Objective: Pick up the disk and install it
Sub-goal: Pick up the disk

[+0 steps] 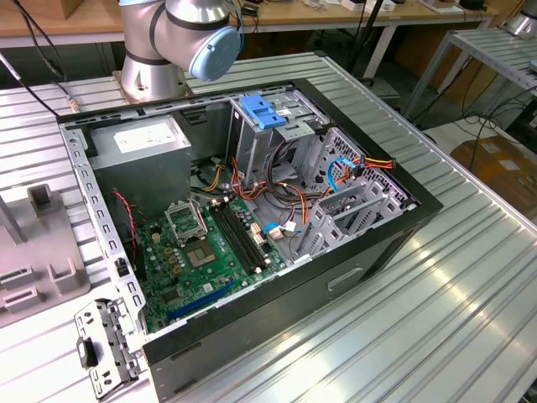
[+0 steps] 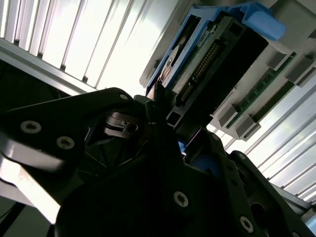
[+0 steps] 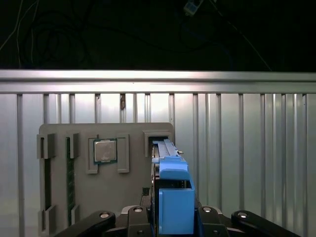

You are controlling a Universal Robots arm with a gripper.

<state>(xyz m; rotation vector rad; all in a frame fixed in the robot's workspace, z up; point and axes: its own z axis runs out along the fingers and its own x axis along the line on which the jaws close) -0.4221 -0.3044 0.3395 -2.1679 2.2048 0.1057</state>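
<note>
In the first wrist view the disk (image 3: 174, 197) stands on edge in its blue plastic carrier. Its far end meets a slot (image 3: 157, 139) in a grey holder plate (image 3: 133, 132). My gripper (image 3: 174, 219) sits astride the near end of the carrier, one black finger linkage on each side. In the second wrist view the disk (image 2: 207, 59) shows its connector edge and blue rim. The gripper (image 2: 175, 121) is shut on it, with a dark fingertip (image 2: 158, 98) against the blue edge. I cannot tell whether the disk has left the slot.
The holder plate also carries a processor chip (image 3: 104, 150) and memory sticks (image 3: 70, 173) on the ribbed metal table (image 3: 256, 148). In the exterior view the open computer case (image 1: 252, 210) shows a drive cage with a blue carrier (image 1: 263, 112), a grey power supply (image 1: 143, 138) and a green motherboard (image 1: 205, 252). The arm's base (image 1: 168, 42) stands behind the case.
</note>
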